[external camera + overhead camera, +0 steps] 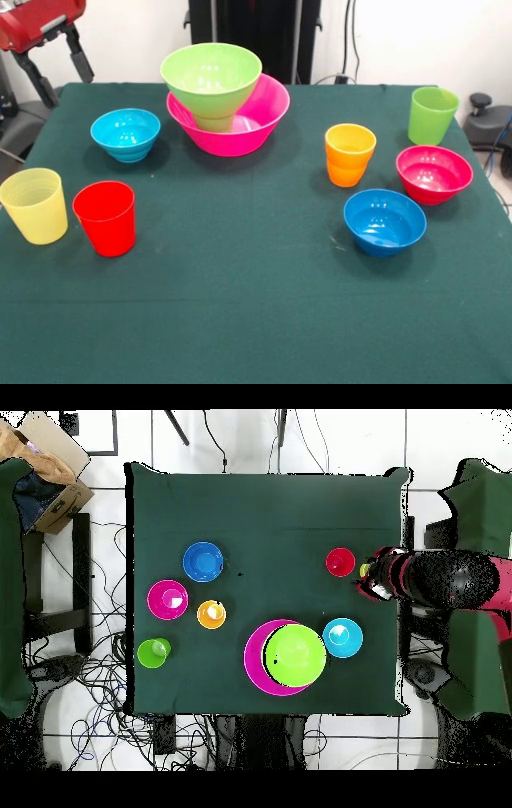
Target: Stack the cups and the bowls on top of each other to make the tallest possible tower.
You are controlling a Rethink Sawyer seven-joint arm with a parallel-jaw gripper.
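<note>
The tower (pixel 226 96) stood near the table's (pixel 240 320) far edge in the front view: a lime green bowl (pixel 211 74) on a small green cup (pixel 214 122) inside the large pink bowl (pixel 256 128). The light blue bowl (pixel 126 134) sat beside it. The red cup (pixel 105 218) and pale yellow cup (pixel 34 205) stood together by one side edge. The orange cup (pixel 350 154), taller lime green cup (pixel 433 114), magenta bowl (pixel 434 174) and darker blue bowl (pixel 385 221) grouped toward the other side. The gripper (pixel 368 579) hovered at the table's edge over the yellow cup; whether its jaws were spread could not be told.
</note>
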